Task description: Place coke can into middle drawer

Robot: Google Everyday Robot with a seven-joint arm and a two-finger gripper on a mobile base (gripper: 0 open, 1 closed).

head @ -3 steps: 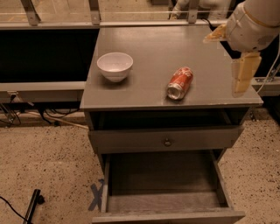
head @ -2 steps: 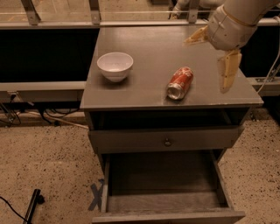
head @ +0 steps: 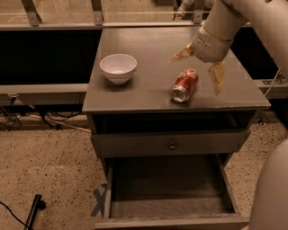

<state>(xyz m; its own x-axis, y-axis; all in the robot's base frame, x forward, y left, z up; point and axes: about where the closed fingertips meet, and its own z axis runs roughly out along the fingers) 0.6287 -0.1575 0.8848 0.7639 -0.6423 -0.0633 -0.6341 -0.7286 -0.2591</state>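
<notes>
The coke can [head: 185,85] lies on its side on the grey cabinet top [head: 148,49], right of centre, silver end toward the front edge. My gripper [head: 199,66] hovers open just above and behind the can, one tan finger [head: 180,54] to its far left and the other finger [head: 217,76] to its right, neither touching it. The middle drawer [head: 166,186] is pulled out below, a deep grey tray with nothing in it.
A white bowl [head: 118,67] stands on the left of the cabinet top. A closed drawer front with a small round knob [head: 172,145] sits above the open drawer. A metal rail [head: 96,13] runs behind the cabinet. Cables [head: 18,215] lie on the speckled floor at left.
My gripper has swung left from the cabinet's right edge to a spot over the can. The can, bowl and drawer have not moved.
</notes>
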